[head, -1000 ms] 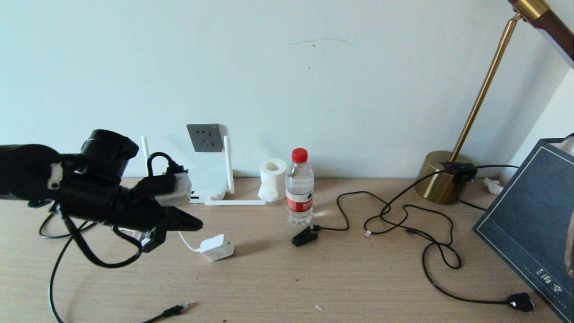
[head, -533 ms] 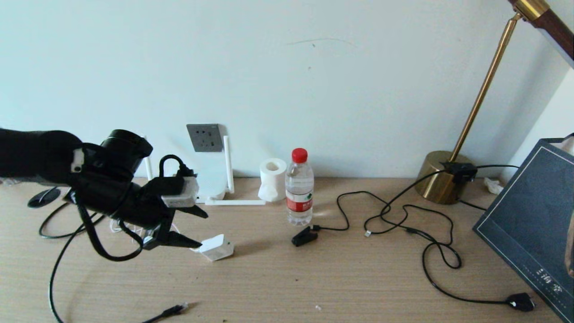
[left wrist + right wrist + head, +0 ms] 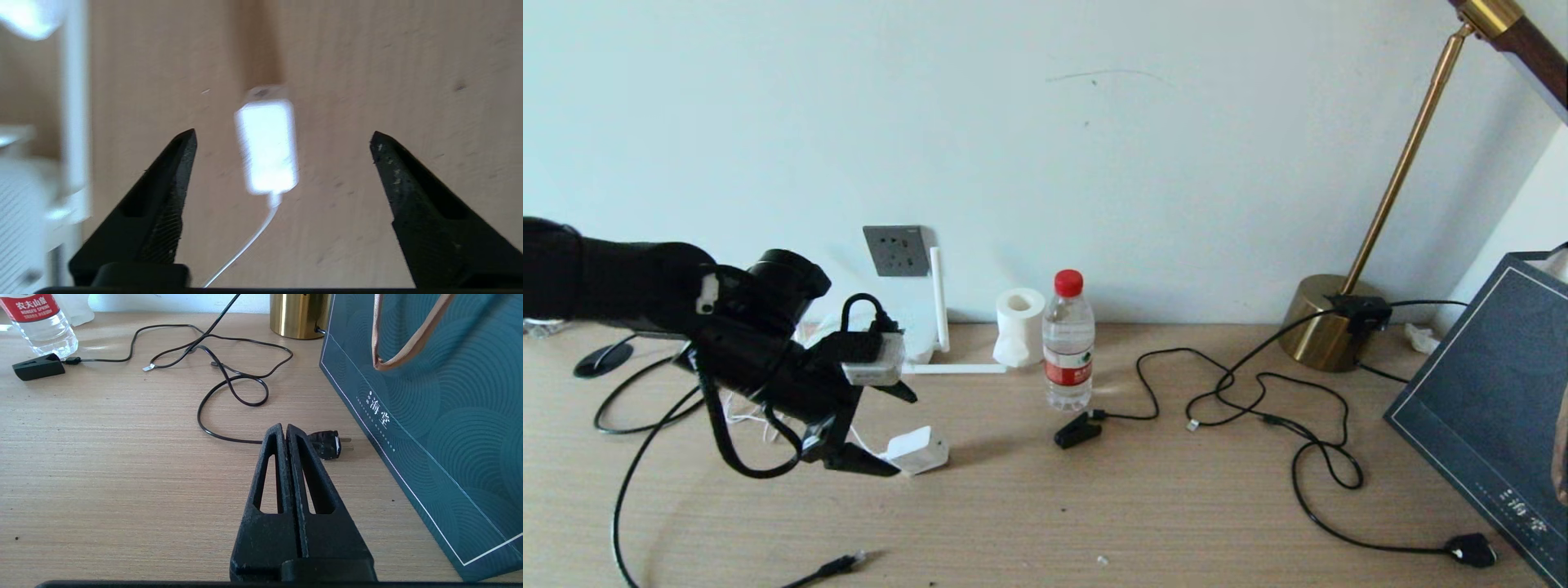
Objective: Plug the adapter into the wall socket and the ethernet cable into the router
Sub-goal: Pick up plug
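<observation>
white adapter [image 3: 918, 450]; grey wall socket [image 3: 897, 250]; teal swirl-patterned bag [image 3: 441, 396]

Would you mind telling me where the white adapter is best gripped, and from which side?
Probably across its two long flat sides, coming from the cord end: the adapter lies flat, lined up between the open left gripper, its cord trailing back toward the wrist.

adapter [image 3: 917, 450] sits on the desk [image 3: 1094, 506] out front of the router [image 3: 915, 343], wall socket [image 3: 897, 250] right behind it, water bottle [image 3: 1068, 343] off to the right.
</observation>
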